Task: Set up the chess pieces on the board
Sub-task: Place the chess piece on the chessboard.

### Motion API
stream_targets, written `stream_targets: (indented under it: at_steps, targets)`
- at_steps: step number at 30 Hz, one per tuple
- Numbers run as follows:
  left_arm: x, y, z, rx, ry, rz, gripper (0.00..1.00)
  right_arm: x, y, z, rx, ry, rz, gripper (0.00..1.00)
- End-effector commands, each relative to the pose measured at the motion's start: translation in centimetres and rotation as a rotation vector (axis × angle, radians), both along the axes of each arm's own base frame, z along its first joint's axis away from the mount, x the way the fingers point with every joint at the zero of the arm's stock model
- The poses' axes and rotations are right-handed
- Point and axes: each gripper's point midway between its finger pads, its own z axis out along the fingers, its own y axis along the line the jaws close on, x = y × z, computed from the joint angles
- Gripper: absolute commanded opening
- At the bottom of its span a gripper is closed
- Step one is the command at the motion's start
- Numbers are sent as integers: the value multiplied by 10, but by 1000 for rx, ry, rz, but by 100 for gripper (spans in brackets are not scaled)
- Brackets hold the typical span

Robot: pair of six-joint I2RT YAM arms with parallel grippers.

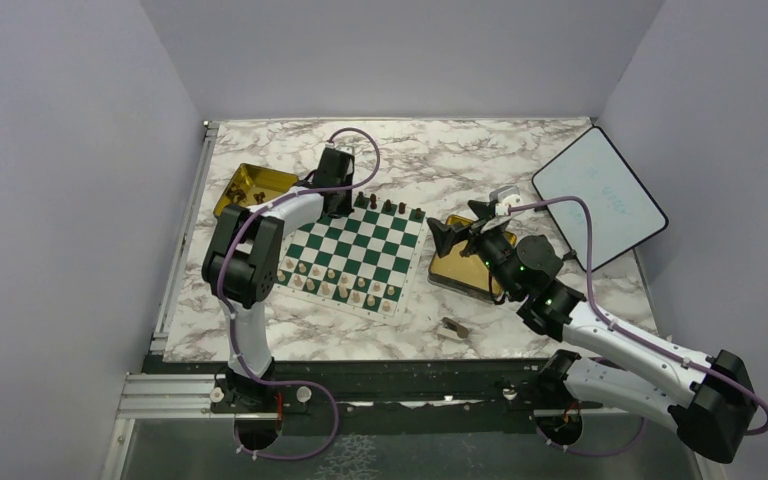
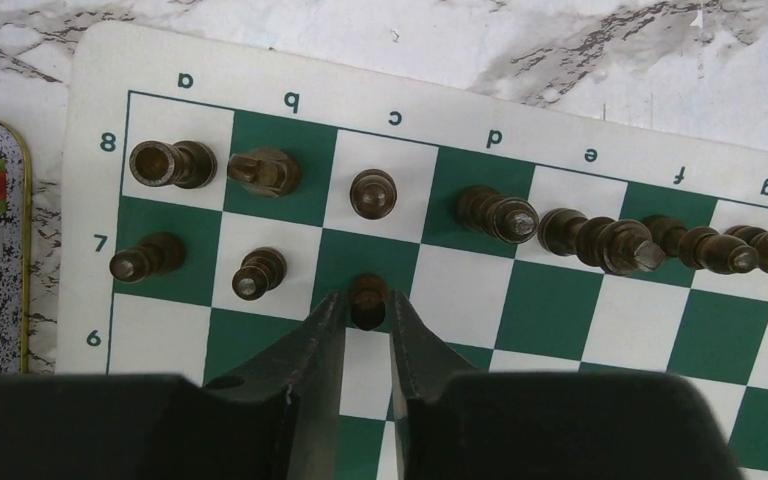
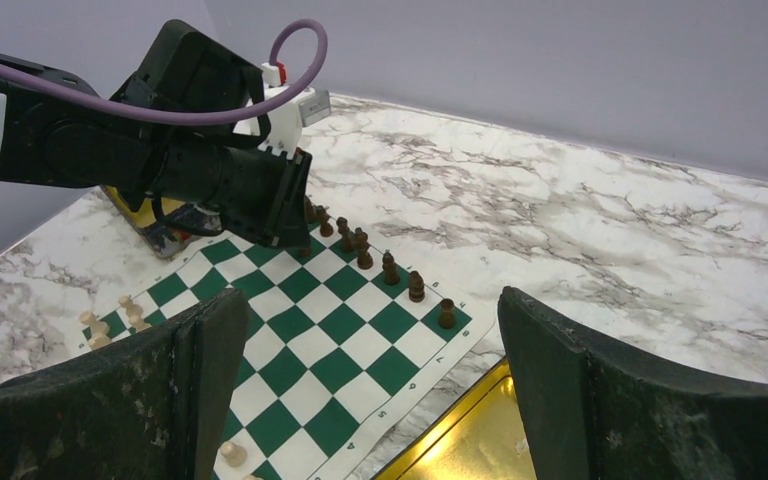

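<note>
The green and white board (image 1: 352, 257) lies mid-table. Dark brown pieces (image 2: 497, 215) stand along its far row 8, and two dark pawns (image 2: 258, 272) stand on a7 and b7. Pale pieces (image 1: 340, 287) fill the two near rows. My left gripper (image 2: 368, 305) is low over the board's far left part, its fingers shut on a dark pawn (image 2: 368, 295) that stands on c7. My right gripper (image 1: 460, 228) is open and empty, hovering right of the board; its wrist view shows the board (image 3: 300, 330) between the fingers (image 3: 210, 340).
A gold tin (image 1: 250, 183) with a few dark pieces sits at the board's far left. A second gold tin (image 1: 457, 272) sits right of the board, under my right gripper. An eraser-like object (image 1: 453, 326) lies on the marble near the front. A black-rimmed white tablet (image 1: 600, 195) sits far right.
</note>
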Motion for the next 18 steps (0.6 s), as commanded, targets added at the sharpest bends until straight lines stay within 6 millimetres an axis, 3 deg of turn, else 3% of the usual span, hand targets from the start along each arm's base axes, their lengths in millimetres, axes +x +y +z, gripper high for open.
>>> stream_targets:
  at_steps: [1, 8, 18]
  targets:
    - [6, 3, 3, 15, -9, -2, 27, -1, -5, -3, -17, -2, -19, 100]
    - [7, 2, 22, 7, -32, -8, 31, -2, -2, -6, -21, 5, -5, 100]
    - [9, -6, 79, -58, -107, -22, 38, -4, -1, -4, -7, 7, 5, 100]
